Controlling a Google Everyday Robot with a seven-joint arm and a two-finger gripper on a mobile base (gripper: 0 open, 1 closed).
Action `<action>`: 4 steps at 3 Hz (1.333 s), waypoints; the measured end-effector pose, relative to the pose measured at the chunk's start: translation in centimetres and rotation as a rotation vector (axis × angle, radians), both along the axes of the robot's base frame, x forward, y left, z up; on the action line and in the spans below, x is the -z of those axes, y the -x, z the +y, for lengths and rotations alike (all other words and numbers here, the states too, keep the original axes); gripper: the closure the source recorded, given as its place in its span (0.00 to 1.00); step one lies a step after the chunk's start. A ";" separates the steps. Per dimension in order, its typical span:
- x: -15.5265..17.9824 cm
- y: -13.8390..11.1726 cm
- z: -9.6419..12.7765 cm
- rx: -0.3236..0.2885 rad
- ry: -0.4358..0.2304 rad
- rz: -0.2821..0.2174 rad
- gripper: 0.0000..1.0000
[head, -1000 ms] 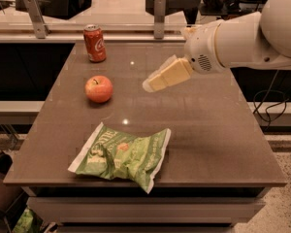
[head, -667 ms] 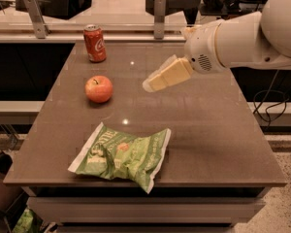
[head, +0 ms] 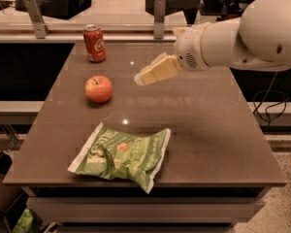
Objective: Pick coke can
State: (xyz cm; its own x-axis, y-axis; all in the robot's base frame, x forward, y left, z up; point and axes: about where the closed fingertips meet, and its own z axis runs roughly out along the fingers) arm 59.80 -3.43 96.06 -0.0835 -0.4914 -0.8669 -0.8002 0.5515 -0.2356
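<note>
The coke can point(head: 94, 43) is red with white script and a silver top. It stands upright at the far left of the brown table point(head: 208, 130). My gripper point(head: 151, 73) hangs above the middle of the table's far half, pointing left and down. It is to the right of the can and well apart from it, with nothing in it. My white arm point(head: 242, 38) reaches in from the right.
A red-orange apple point(head: 98, 89) sits in front of the can, left of the gripper. A green chip bag point(head: 121, 154) lies near the table's front edge. A rail with metal posts point(head: 159, 16) runs behind the table.
My gripper and arm have shifted slightly left, toward the can. The can, apple and bag have not moved.
</note>
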 end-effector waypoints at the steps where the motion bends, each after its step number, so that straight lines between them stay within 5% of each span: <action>1: 0.9 -2.0 1.0 0.015 -0.035 -0.012 0.00; 4: 2.2 -10.5 4.9 0.088 -0.083 -0.052 0.00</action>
State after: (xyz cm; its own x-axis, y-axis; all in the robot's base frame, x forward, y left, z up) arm 70.29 1.44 93.86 -0.0772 -0.4103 -0.9087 -0.7359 0.6383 -0.2257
